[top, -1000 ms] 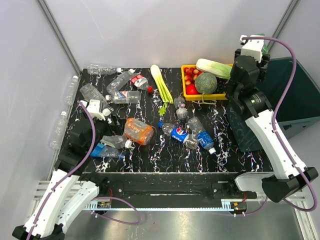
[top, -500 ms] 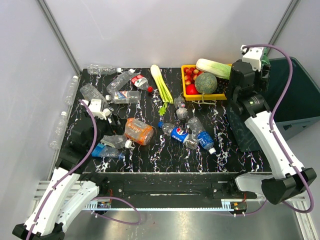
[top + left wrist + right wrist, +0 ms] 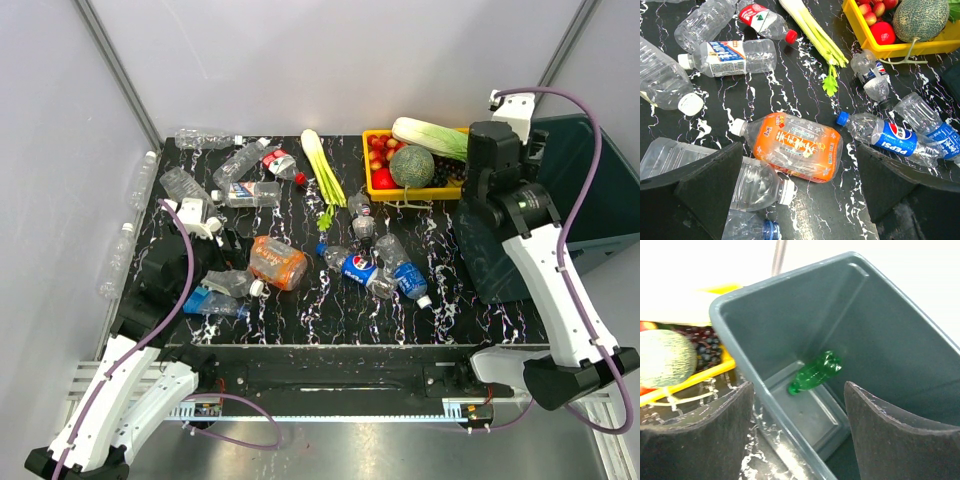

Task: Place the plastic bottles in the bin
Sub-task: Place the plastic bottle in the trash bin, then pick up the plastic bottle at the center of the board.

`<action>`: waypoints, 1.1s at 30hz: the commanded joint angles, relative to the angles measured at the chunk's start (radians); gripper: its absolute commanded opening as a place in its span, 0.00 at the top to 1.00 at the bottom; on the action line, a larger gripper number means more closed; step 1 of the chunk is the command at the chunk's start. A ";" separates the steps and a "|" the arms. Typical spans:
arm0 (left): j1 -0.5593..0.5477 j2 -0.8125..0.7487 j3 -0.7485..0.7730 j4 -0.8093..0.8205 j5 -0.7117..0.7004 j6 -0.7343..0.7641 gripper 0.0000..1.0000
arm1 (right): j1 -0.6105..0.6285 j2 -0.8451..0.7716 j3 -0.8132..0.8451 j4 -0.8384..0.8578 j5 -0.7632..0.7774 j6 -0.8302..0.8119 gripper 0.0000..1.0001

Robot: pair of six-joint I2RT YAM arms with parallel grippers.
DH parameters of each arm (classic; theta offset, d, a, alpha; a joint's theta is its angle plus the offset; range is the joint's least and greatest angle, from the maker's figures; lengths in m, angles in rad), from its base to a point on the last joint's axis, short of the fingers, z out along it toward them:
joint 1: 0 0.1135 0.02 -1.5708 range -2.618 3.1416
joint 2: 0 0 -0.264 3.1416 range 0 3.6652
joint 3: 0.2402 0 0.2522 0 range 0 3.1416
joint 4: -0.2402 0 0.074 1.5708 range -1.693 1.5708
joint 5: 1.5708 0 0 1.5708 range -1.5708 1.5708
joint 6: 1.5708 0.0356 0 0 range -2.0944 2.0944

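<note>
The bin (image 3: 590,190) stands at the table's right edge. A green bottle (image 3: 815,372) lies on its floor. My right gripper (image 3: 497,150) is open and empty above the bin's near left rim (image 3: 740,360); in the right wrist view the gripper (image 3: 799,405) straddles that rim. My left gripper (image 3: 215,235) is open and empty well above the left middle of the table. In the left wrist view the gripper (image 3: 797,155) frames an orange bottle (image 3: 795,147), with a clear bottle (image 3: 757,185) by its left finger. A Pepsi bottle (image 3: 890,137) lies to the right, and several clear bottles (image 3: 245,160) lie at the back left.
A yellow tray (image 3: 380,187) at the back right holds a melon (image 3: 411,165), tomatoes and a pale leafy vegetable (image 3: 425,133). Celery stalks (image 3: 322,168) lie at the back middle. Two clear bottles (image 3: 143,180) lie off the table's left edge.
My right arm has moved down a little at the bin. A bit of green showed at its gripper before; the green bottle now lies in the bin. Left arm unmoved.
</note>
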 commanded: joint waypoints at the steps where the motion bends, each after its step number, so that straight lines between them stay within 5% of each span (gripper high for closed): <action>1: -0.008 -0.003 0.004 0.014 0.004 -0.014 0.01 | -0.003 0.000 0.099 -0.119 -0.216 0.097 0.21; 8: -0.011 -0.008 0.033 -0.028 0.057 -0.038 0.01 | 0.014 -0.068 0.117 -0.147 -0.651 0.180 0.21; 15: -0.011 -0.054 -0.023 -0.058 0.059 -0.039 0.01 | 0.066 -0.140 -0.036 -0.026 -1.059 0.317 0.21; 24: -0.011 -0.072 -0.054 -0.063 0.096 -0.028 0.01 | 0.345 -0.014 -0.224 0.011 -0.994 0.328 0.13; 33: -0.011 -0.071 -0.057 -0.065 0.094 -0.031 0.01 | 0.406 0.119 -0.424 0.145 -0.936 0.252 0.04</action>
